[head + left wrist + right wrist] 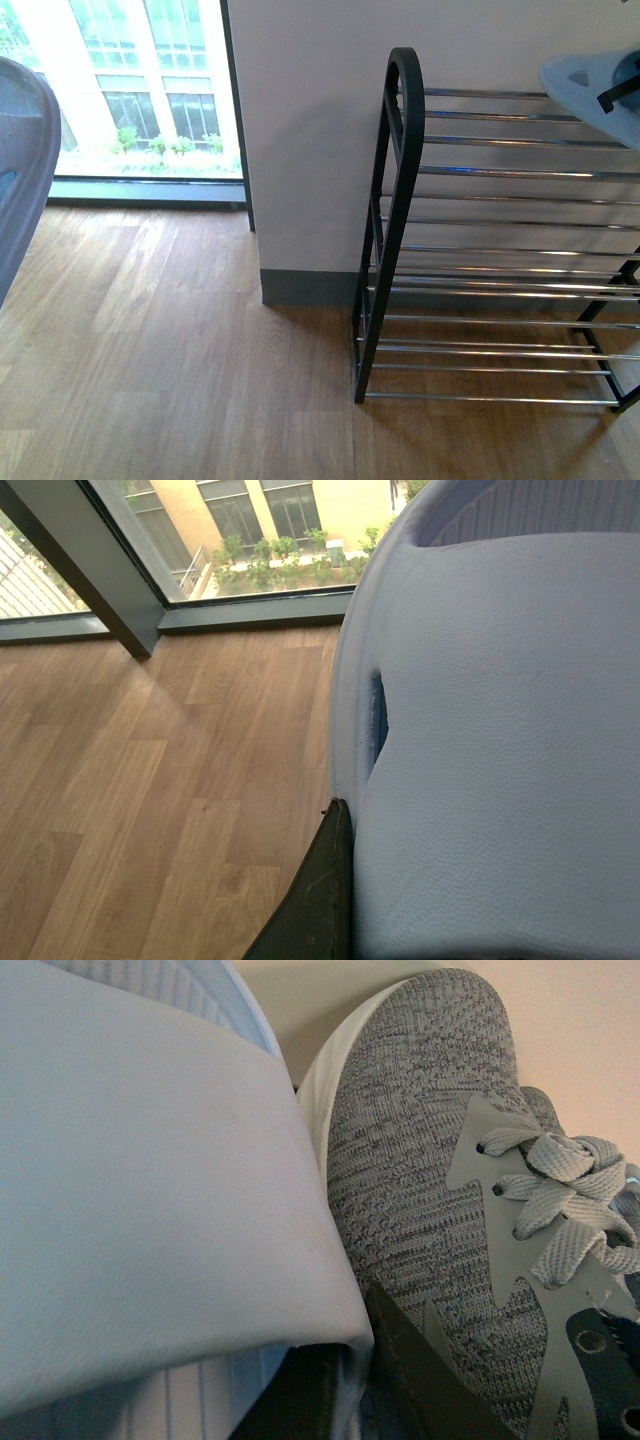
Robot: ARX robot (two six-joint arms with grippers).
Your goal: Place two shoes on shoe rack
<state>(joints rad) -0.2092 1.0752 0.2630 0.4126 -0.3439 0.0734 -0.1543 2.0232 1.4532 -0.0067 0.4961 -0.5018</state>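
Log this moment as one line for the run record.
left hand: holding blue slide | right hand: blue slide beside grey sneaker | rack: shelves visible bare

**A bright room at the window, likely an entryway in a home or office building**

A shoe rack (480, 250) stands on a wood-plank floor (160, 340), against a plain white wall (310, 130) with a grey baseboard (310, 288). Left of the rack, a floor-length window (130, 80) looks out on a pale multi-storey building and green planting. Shoes are about: a grey knit sneaker (440, 1200) and pale blue slides (500, 740).
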